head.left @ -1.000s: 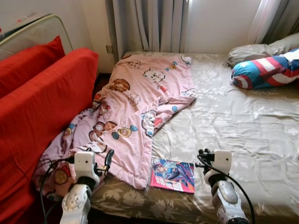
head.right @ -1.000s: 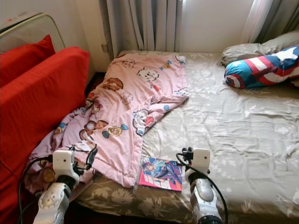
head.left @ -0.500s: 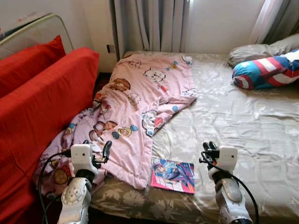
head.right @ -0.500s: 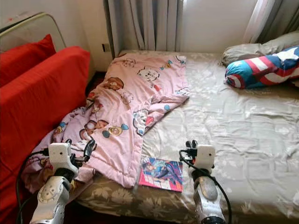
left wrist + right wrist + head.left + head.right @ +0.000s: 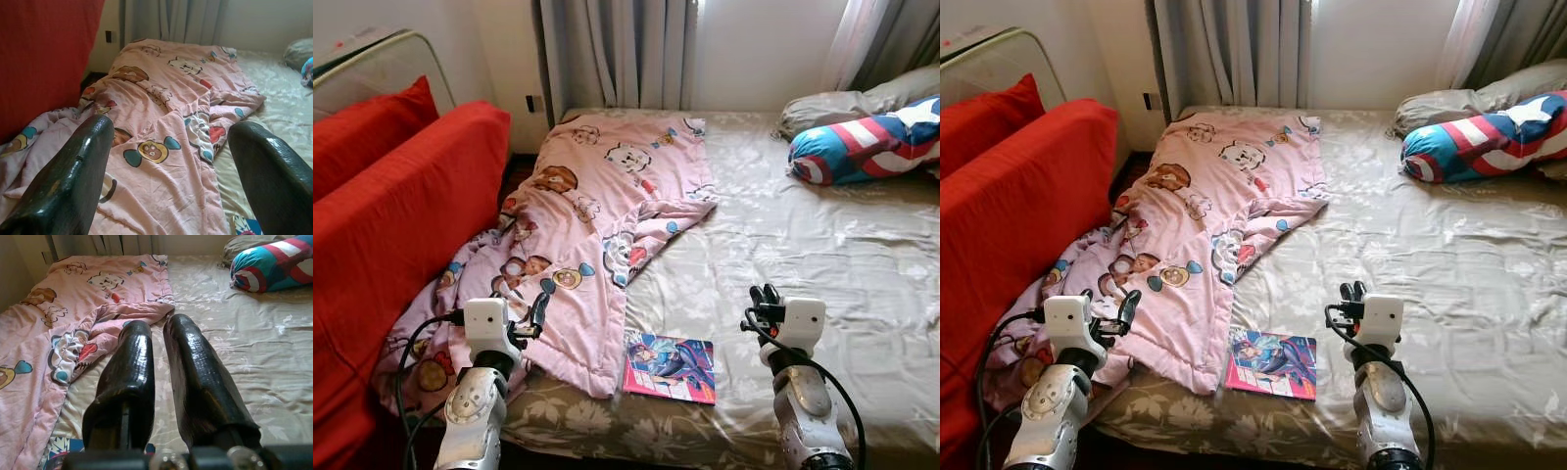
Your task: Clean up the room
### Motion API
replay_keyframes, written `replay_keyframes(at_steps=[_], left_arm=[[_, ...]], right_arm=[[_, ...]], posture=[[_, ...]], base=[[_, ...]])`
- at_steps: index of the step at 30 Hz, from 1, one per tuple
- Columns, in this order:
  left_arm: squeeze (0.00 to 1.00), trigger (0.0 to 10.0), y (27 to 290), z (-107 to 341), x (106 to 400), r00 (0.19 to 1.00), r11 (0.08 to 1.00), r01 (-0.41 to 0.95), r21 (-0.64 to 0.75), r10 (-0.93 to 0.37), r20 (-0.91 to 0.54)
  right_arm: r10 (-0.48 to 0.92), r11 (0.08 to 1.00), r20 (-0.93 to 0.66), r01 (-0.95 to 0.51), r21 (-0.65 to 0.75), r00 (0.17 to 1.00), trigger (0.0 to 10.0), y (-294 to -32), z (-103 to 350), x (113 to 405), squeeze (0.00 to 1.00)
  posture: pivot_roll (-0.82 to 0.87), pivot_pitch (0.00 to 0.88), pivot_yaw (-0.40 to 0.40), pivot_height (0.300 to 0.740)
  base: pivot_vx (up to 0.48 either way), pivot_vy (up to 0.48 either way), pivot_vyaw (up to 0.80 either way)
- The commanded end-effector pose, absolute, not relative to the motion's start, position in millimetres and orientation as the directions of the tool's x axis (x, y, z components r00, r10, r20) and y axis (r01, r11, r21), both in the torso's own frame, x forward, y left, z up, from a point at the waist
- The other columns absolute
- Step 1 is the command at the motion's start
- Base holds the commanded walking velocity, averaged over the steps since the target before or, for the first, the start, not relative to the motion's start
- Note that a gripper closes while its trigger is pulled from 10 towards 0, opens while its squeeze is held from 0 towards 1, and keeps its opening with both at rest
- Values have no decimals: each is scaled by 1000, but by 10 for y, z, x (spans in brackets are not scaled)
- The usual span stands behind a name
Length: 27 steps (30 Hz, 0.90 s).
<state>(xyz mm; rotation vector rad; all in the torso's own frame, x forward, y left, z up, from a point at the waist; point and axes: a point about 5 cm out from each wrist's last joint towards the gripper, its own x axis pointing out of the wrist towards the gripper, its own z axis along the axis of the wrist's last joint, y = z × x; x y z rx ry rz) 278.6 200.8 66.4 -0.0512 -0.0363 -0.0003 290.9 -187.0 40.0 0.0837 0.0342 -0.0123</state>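
A crumpled pink cartoon blanket [image 5: 597,215] lies across the left part of the bed and hangs over its near left corner. A colourful comic book [image 5: 671,364] lies flat on the grey floral sheet [image 5: 822,245] by the blanket's lower edge. My left gripper [image 5: 524,313] is open and empty, held low over the blanket's hanging part, and its wide-apart fingers [image 5: 73,176] frame the blanket [image 5: 166,112]. My right gripper [image 5: 764,296] is shut and empty over the sheet, just right of the book. Its two fingers [image 5: 129,362] stand close together.
A red sofa [image 5: 391,215] with a red cushion [image 5: 367,122] stands close along the bed's left side. A blue, red and white bolster [image 5: 862,142] and a grey pillow [image 5: 832,103] lie at the bed's far right. Grey curtains [image 5: 612,49] hang behind.
Both arms have risen a little. The right gripper has moved forward and to the right, away from the book. The camera has shifted slightly. The blanket and the book lie as before.
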Motion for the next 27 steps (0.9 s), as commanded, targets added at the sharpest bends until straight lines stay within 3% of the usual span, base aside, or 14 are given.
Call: replay_keyframes(at_steps=[1, 8, 21, 27], left_arm=[[0, 10000, 2048, 675, 2761, 999, 998, -18, -52, 20, 36], [0, 10000, 2090, 660, 2723, 1000, 999, -14, -40, 15, 19], [0, 10000, 2068, 691, 2523, 999, 998, -46, -51, 47, 27], [0, 10000, 2067, 723, 2577, 999, 998, -35, -46, 36, 20]], right_arm=[[0, 996, -38, 3, 87, 999, 10000, -1824, 398, 2904, 0], [-11, 995, -21, 13, 102, 1000, 10000, -1764, 434, 2925, 0], [33, 998, -7, -33, 61, 999, 10000, -1709, 524, 2961, 0], [24, 998, -23, -23, 56, 999, 10000, -1687, 507, 2952, 0]], posture=[[-4, 0, -35, 740], [-4, 0, -14, 740], [41, 10, -44, 740], [33, 17, -34, 702]], base=[[0, 0, 0], [0, 0, 0], [0, 0, 0], [0, 0, 0]])
